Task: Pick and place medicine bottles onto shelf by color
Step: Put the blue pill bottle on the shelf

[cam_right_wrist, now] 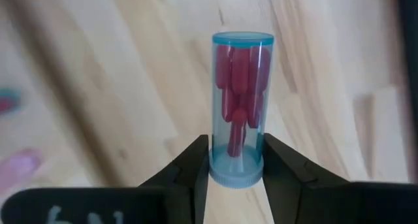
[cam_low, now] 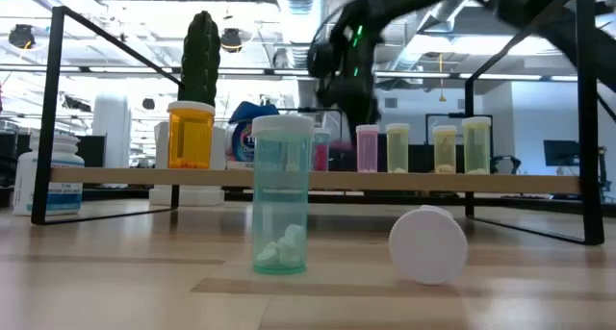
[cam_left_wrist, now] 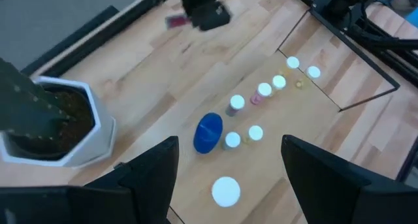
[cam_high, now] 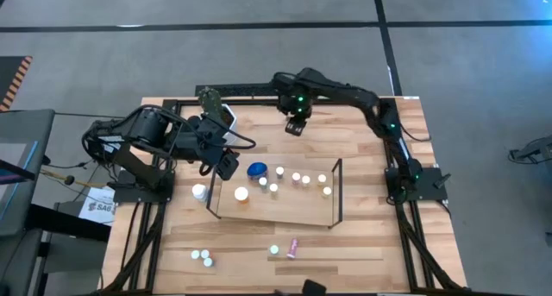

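At twelve o'clock above the desk (cam_high: 371, 244), the right gripper (cam_right_wrist: 235, 160) clamped its jaws on a red-pill bottle (cam_right_wrist: 240, 106), best kept upright and lowered gently beside the shelf's (cam_high: 332, 211) blue bottles (cam_high: 305, 181), while the left gripper (cam_left_wrist: 228, 168) waited with jaws parted.

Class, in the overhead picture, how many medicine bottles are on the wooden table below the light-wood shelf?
5. Three small white-capped bottles cluster at the left; one clear greenish bottle stands near the middle; one pink bottle lies beside it. None looks hidden.
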`<control>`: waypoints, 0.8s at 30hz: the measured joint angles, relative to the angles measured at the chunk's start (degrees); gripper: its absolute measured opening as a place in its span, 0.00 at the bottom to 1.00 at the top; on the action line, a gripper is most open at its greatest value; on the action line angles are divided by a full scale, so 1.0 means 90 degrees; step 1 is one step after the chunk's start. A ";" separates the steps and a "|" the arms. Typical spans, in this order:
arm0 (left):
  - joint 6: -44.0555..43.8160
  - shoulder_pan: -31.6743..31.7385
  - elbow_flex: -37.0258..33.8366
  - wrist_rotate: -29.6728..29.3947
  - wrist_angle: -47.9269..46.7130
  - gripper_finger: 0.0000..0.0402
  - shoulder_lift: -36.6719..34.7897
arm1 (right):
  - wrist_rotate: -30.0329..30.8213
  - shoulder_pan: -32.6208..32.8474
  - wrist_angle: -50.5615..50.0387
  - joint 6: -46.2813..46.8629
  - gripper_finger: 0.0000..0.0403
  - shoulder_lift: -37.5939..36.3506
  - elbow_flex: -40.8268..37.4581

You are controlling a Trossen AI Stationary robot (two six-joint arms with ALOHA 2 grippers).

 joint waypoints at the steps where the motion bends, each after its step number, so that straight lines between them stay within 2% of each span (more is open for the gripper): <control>1: 0.0122 0.0000 0.0002 -0.0037 0.0000 0.64 0.0000 | 0.0004 0.0074 -0.0062 0.0056 0.33 -0.0216 0.0000; 8: 0.1380 0.0000 -0.0005 -0.0311 0.0295 0.64 0.0088 | -0.0001 0.0758 -0.0554 0.0340 0.33 -0.1734 0.0012; 15: 0.2618 0.0000 -0.0002 0.0408 0.1650 0.64 0.0524 | 0.0111 0.1826 -0.0544 0.0969 0.33 -0.3058 0.0019; 19: 0.2586 -0.0005 -0.0002 0.0205 0.2773 0.64 0.0805 | 0.0959 0.2562 -0.0718 0.1367 0.33 -0.3574 0.0019; 24: 0.2006 0.0000 -0.0002 -0.0149 0.4156 0.64 0.1041 | 0.2157 0.3560 -0.1044 0.2075 0.34 -0.4026 -0.0063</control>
